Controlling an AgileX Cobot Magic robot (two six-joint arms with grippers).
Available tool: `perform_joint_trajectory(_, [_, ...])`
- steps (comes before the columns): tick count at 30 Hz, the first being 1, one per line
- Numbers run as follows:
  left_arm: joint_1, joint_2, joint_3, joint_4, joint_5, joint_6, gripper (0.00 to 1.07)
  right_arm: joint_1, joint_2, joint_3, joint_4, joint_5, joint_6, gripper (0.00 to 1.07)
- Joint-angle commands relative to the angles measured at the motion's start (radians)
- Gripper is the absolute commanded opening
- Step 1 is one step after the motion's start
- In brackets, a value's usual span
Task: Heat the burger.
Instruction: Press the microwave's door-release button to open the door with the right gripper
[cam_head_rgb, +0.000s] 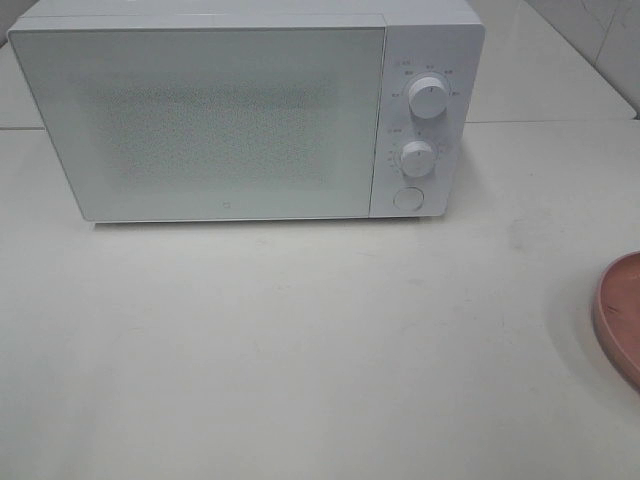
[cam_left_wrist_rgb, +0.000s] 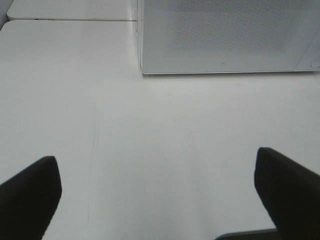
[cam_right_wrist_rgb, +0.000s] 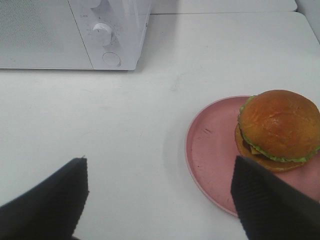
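White table (cam_head_rgb: 300, 360) carries a shut microwave (cam_head_rgb: 200, 110); off to its right the pink plate (cam_right_wrist_rgb: 210, 150) holds the burger (cam_right_wrist_rgb: 279, 130). Both the left claw (cam_left_wrist_rgb: 155, 172) and right claw (cam_right_wrist_rgb: 160, 172) gape wide, empty. I'd press the door button (cam_head_rgb: 407, 198) squarely first, before lifting anything.

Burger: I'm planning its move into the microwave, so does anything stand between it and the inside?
Yes. The microwave door is shut, closing off the inside. On the table between the burger, on its pink plate, and that door, nothing visible stands.
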Motion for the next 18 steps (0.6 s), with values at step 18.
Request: perform_joint_trajectory(18, [0.004,-0.024,0.000,-0.007,-0.009,-0.004,0.98,-0.002,0.278,-0.014,-0.007,-0.234,-0.008,0.76])
